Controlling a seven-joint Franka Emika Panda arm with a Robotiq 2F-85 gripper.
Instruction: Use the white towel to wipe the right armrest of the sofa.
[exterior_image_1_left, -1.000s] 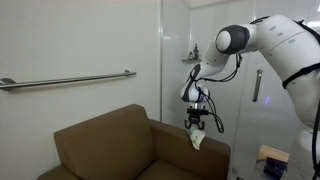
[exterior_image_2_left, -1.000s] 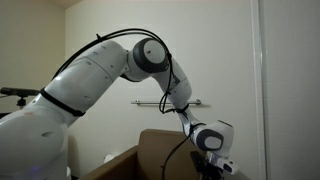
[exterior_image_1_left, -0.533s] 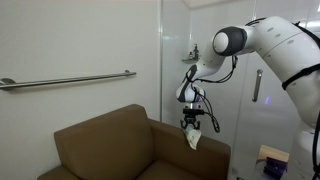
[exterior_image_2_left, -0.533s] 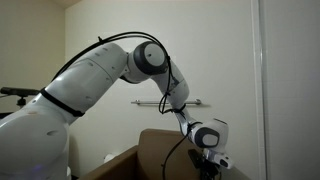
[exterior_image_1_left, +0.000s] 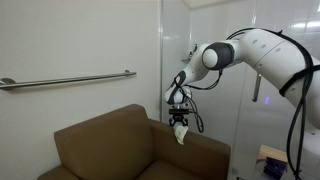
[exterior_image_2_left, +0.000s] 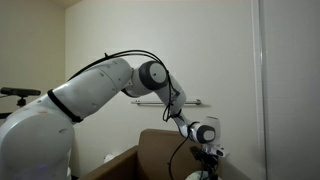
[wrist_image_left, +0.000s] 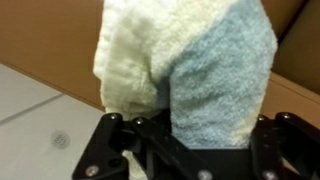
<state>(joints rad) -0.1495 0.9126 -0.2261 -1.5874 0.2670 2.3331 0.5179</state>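
Wipe step imo: the grab looks done and the towel is at the armrest. The gripper (exterior_image_1_left: 179, 121) points straight down w/ the towel (exterior_image_1_left: 181, 134) bunched up and hanging from it. In the wrist view the towel (wrist_image_left: 190, 70) fills the gap between the fingers (wrist_image_left: 106, 140), so the claw is pinching the towel, not spread.

In an exterior view the towel sits over about the middle of the armrest (exterior_image_1_left: 203, 150), some way from the corner where it meets the sofa (exterior_image_1_left: 105, 145) backrest. Can't tell if the bottom edge is touching the cushion or hanging just above it, res is too low. In another exterior view the gripper (exterior_image_2_left: 208, 153) is at the frame's bottom edge and only the top of the towel is visible, so not much help there.

Next move, my guess: press down a bit so the towel def makes contact, then drag it fwd along the top of the armrest toward the front, keeping the pinch tight. The main risk is the towel folding under or slipping out if it snags on the fabric.
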